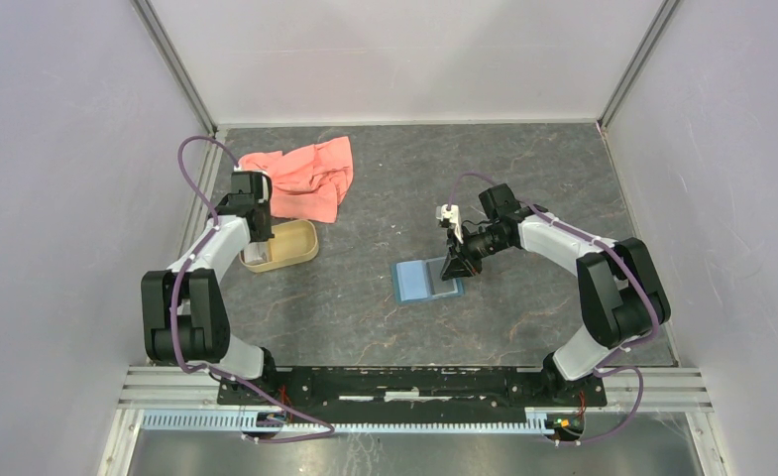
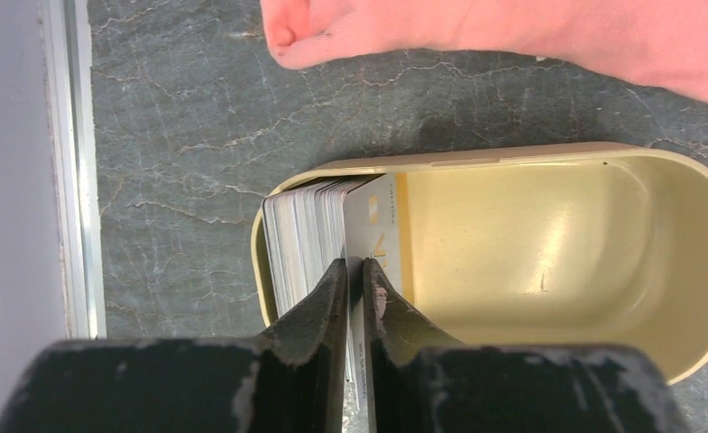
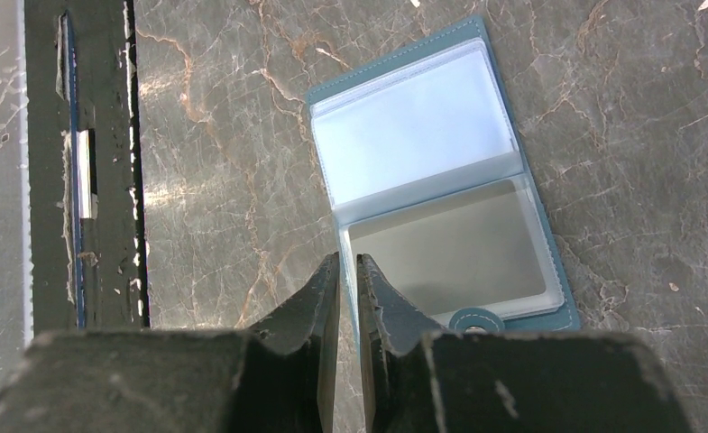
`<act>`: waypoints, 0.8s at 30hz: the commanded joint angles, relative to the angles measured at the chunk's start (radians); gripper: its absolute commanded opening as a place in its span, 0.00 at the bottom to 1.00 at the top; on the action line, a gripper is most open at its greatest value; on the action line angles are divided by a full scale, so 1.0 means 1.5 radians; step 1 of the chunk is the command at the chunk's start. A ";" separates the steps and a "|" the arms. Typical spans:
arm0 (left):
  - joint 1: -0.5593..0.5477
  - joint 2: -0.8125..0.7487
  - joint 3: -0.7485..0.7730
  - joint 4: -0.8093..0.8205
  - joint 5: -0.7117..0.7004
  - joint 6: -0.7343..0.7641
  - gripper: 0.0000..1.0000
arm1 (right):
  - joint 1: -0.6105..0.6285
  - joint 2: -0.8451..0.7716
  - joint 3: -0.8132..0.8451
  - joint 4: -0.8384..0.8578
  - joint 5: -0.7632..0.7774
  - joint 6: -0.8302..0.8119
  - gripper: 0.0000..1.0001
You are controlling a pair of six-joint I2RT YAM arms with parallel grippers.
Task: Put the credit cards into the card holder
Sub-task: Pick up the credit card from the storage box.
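The teal card holder [image 3: 422, 135] lies open on the table, clear sleeves up; it also shows in the top view [image 1: 416, 281]. Its lower sleeve shows a grey rectangle [image 3: 458, 248], and the snap tab [image 3: 474, 320] is at its near edge. My right gripper [image 3: 349, 263] is shut above the holder. Several credit cards [image 2: 300, 234] stand on edge at the left end of the tan dish [image 2: 557, 234]. My left gripper [image 2: 356, 268] is shut on a pale card with gold marks [image 2: 374, 221] at the stack's right side.
A salmon-pink cloth [image 1: 305, 178] lies just behind the dish [image 1: 300, 248] and shows at the top of the left wrist view [image 2: 512, 36]. A metal frame rail [image 2: 70, 180] runs left of the dish. The black base rail [image 3: 88, 162] lies in front of the holder.
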 commanded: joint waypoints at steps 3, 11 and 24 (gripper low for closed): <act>0.005 -0.017 0.008 0.007 0.005 0.012 0.10 | -0.002 0.003 0.021 -0.004 -0.023 -0.018 0.18; 0.004 -0.033 0.011 0.002 0.030 0.007 0.02 | -0.001 0.002 0.022 -0.006 -0.024 -0.020 0.18; 0.005 -0.086 0.027 -0.011 0.199 -0.039 0.02 | -0.001 -0.002 0.023 -0.009 -0.024 -0.025 0.17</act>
